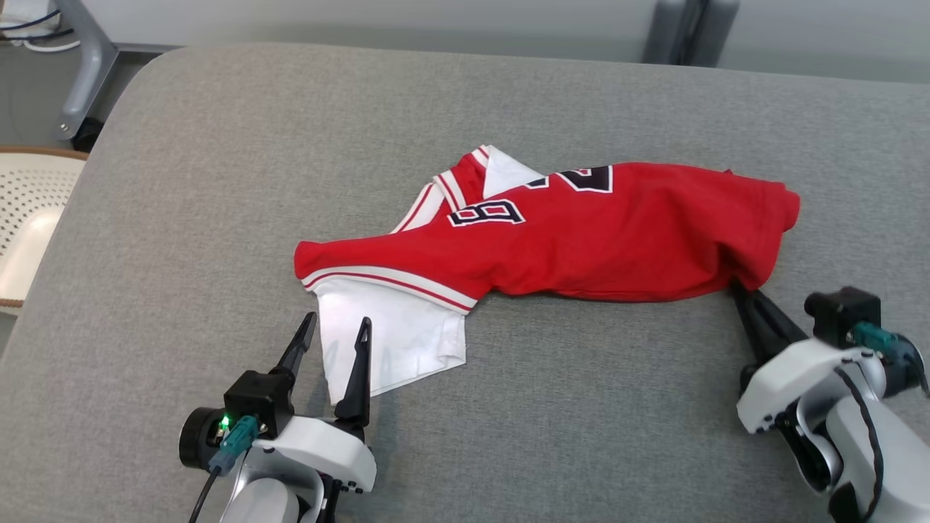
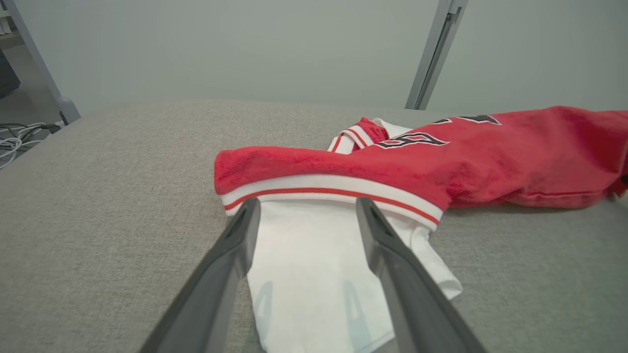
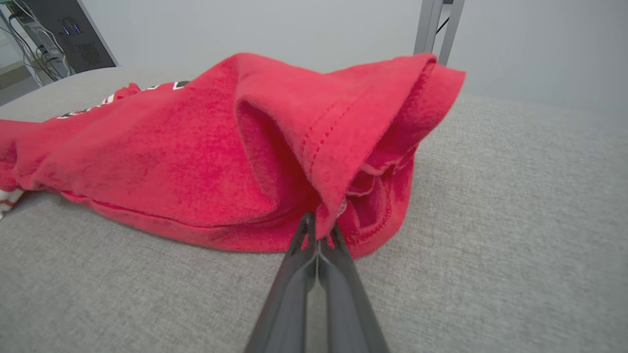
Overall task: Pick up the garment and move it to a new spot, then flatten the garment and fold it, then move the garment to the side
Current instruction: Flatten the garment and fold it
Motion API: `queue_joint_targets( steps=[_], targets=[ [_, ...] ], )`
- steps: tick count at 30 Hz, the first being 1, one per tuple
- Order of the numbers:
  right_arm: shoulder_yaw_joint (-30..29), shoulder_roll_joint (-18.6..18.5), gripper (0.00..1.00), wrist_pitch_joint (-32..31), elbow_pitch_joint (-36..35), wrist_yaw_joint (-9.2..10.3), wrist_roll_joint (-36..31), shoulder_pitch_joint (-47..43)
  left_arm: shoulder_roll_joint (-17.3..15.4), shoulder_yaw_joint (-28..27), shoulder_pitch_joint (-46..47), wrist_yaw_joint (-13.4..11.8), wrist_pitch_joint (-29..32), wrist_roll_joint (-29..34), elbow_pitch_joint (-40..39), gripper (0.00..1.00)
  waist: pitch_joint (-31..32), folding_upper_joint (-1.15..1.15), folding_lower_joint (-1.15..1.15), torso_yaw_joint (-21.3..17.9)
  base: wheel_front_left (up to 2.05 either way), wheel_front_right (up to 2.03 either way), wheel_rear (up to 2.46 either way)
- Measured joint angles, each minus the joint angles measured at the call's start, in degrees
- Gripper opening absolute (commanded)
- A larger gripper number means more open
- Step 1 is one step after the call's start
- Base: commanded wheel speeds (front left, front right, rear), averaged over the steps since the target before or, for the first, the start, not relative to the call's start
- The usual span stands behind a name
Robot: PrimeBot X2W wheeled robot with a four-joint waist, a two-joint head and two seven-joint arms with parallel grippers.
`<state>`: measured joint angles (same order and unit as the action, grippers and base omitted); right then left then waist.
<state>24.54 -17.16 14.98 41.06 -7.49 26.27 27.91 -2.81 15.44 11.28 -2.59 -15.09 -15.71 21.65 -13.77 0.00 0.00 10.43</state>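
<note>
The garment (image 1: 581,232) is a red jersey with white trim, black numbers and a white sleeve, lying crumpled across the grey cushion (image 1: 218,181). My left gripper (image 1: 338,327) stands open, one finger at the left edge of the white sleeve (image 2: 314,264) and the other over it, tips just short of the red-and-white band. My right gripper (image 1: 737,290) is shut on the garment's red hem (image 3: 338,196) at its right end; its tips are tucked under the fabric there. That pinched edge stands up in a fold in the right wrist view.
The grey cushion's rounded left edge drops off beside a pale perforated basket. Metal frame legs (image 1: 83,73) and cables stand beyond the far edge. Bare cushion lies in front of and behind the garment.
</note>
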Motion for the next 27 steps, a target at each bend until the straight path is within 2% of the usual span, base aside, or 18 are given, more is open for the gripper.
queue_joint_targets(
  steps=[3,7,16,22,27],
  targets=[
    [0.4,-0.8,0.00,0.0,-2.3,0.00,0.6,-2.3,0.0,-0.1,-0.5,0.0,0.0,0.0,0.1,1.00,0.4,0.00,0.00,-0.8,0.00,0.00,0.00],
    [2.7,-3.8,0.00,-0.4,-7.8,0.00,2.6,-6.6,0.0,-0.3,-0.9,0.1,0.0,0.2,0.3,1.00,1.3,0.00,0.00,-2.8,0.00,0.00,0.00],
    [5.7,-12.5,0.00,-8.6,-20.2,-0.01,7.0,-12.4,0.0,-0.2,-1.4,0.5,0.0,0.9,0.6,1.00,3.1,0.00,0.00,-6.4,0.00,0.00,0.00],
    [7.7,-16.6,0.00,-10.9,-21.3,-0.01,6.6,-13.3,-0.1,-0.2,-1.4,0.6,0.0,1.1,0.9,1.00,3.0,0.00,0.00,-6.5,0.00,0.00,0.00],
    [7.2,-16.2,0.02,-10.3,-19.6,-0.01,6.4,-14.2,-0.3,-0.5,-1.4,0.7,0.0,1.2,0.9,1.00,2.9,0.00,0.00,-6.7,0.00,0.00,0.00]
  ],
)
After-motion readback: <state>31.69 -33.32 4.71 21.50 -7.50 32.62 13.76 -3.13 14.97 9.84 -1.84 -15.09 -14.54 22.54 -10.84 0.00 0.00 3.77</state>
